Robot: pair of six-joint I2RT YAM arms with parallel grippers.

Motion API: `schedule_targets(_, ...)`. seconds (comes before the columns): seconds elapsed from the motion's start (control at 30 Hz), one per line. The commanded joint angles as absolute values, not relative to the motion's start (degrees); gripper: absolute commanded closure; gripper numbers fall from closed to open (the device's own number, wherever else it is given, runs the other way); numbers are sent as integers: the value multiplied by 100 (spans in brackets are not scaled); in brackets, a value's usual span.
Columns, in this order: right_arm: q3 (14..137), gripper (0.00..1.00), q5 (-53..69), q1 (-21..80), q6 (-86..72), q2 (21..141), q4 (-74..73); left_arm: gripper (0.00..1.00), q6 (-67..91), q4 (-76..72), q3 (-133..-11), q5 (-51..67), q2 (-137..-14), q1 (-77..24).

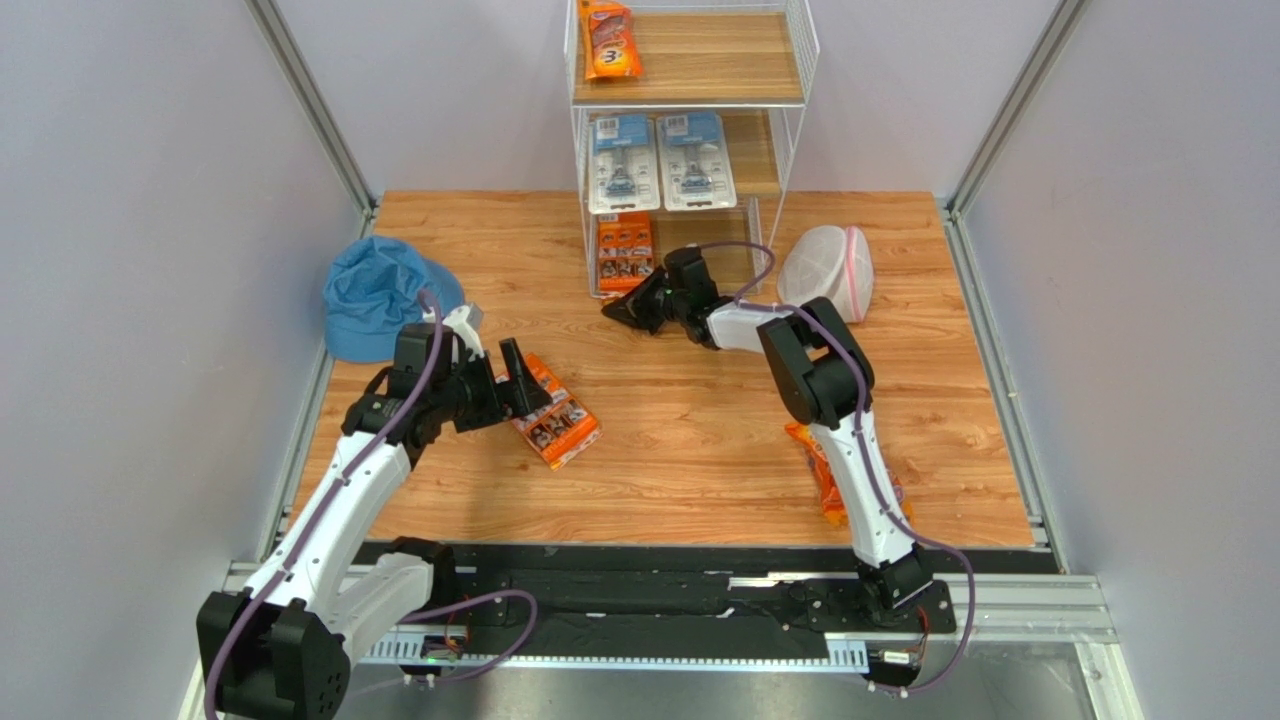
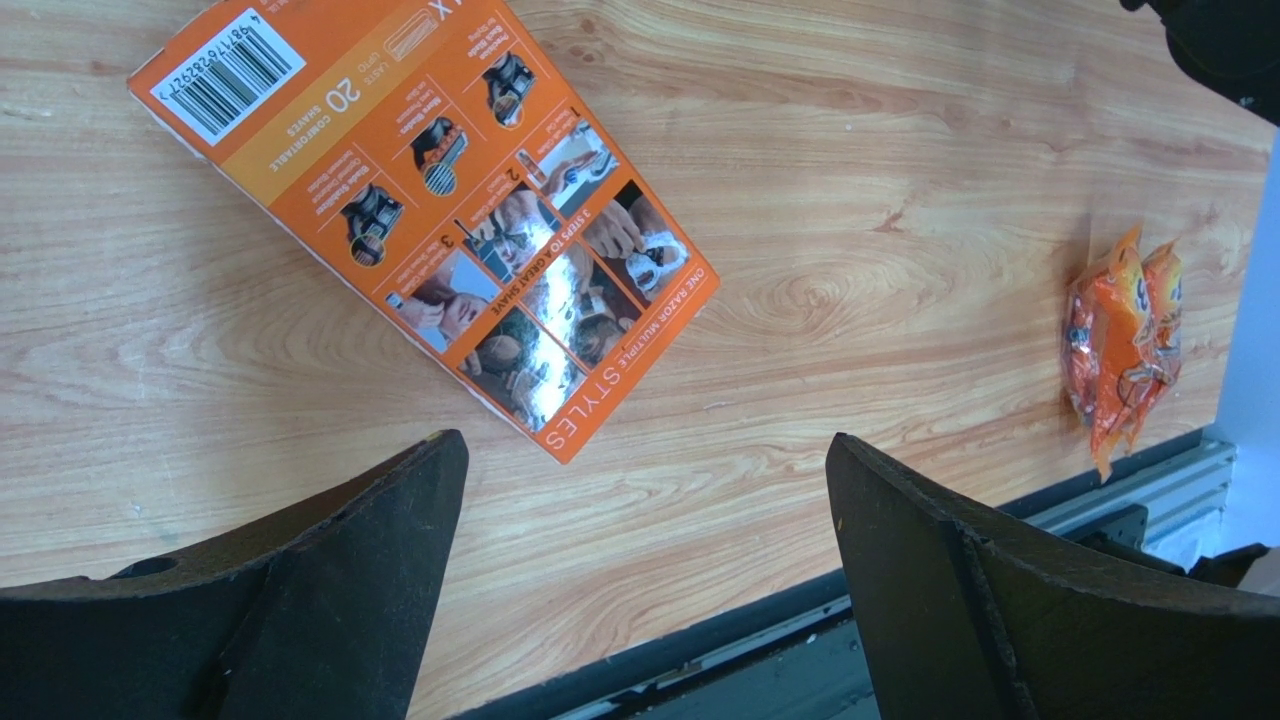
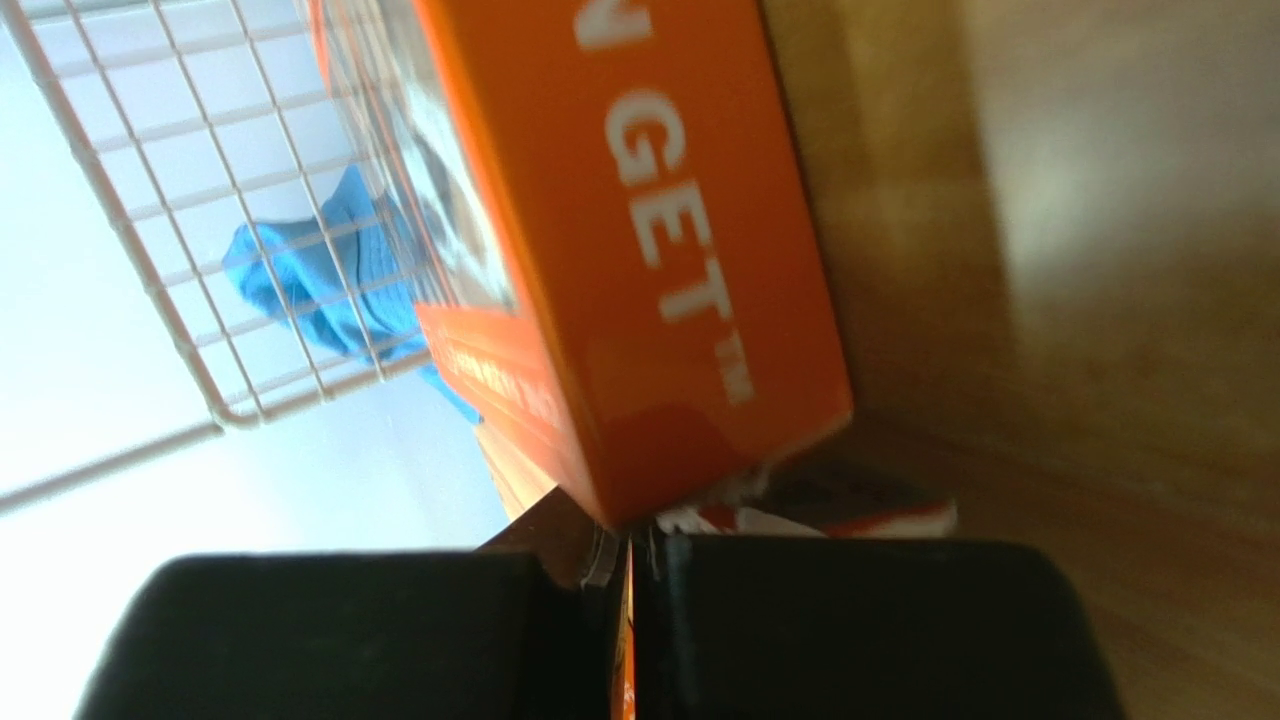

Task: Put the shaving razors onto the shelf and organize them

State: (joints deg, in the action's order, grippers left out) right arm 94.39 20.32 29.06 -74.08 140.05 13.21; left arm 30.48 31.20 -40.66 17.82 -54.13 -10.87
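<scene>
The white wire shelf (image 1: 714,63) stands at the back. Its top board holds an orange bag (image 1: 609,41), its middle board two white-blue razor cards (image 1: 622,161) (image 1: 696,161), its bottom board an orange multi-pack (image 1: 624,251). My right gripper (image 1: 619,314) is shut, its tips against the near corner of that multi-pack (image 3: 646,225); nothing is clearly clamped. Another orange multi-pack (image 1: 558,426) lies flat on the table. My left gripper (image 1: 526,384) hovers open just beside this pack (image 2: 436,210), with nothing between its fingers. A long orange bag (image 1: 830,474) (image 2: 1120,342) lies near the right arm.
A blue bucket hat (image 1: 379,296) lies at the left, also showing through the shelf wires (image 3: 308,285). A white mesh bag with pink trim (image 1: 830,270) sits right of the shelf. The black base rail (image 1: 646,578) runs along the near table edge.
</scene>
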Motion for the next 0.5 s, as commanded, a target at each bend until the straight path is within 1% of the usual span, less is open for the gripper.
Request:
schedule_targets(0.0,8896,100,2092,2927,-7269,13492,1818,2,2909,3146,-4280,1749,-5414,-1099)
schedule_targets(0.03,8616,100,2048,2944,-7242,13239,1854,2,2909,3146,-4289,1740,-5423,-1099)
schedule_targets(0.23,8166,95,2127,3128,-6733,12517,1521,2,2988,3120,-4377,1819,-5467,-1099)
schedule_targets(0.33,7727,87,2127,3251,-6478,12086,1485,2,3093,3138,-4351,1793,-5467,-1099)
schedule_targets(0.37,7534,65,2127,3278,-6417,11972,1477,2,3120,3172,-4324,1784,-5467,-1099)
schedule_targets(0.43,7305,52,2083,3357,-6241,11664,1441,2,3164,3199,-4289,1749,-5441,-1099)
schedule_targets(0.47,7208,42,2048,3401,-6162,11576,1441,2,3173,3217,-4254,1740,-5423,-1099)
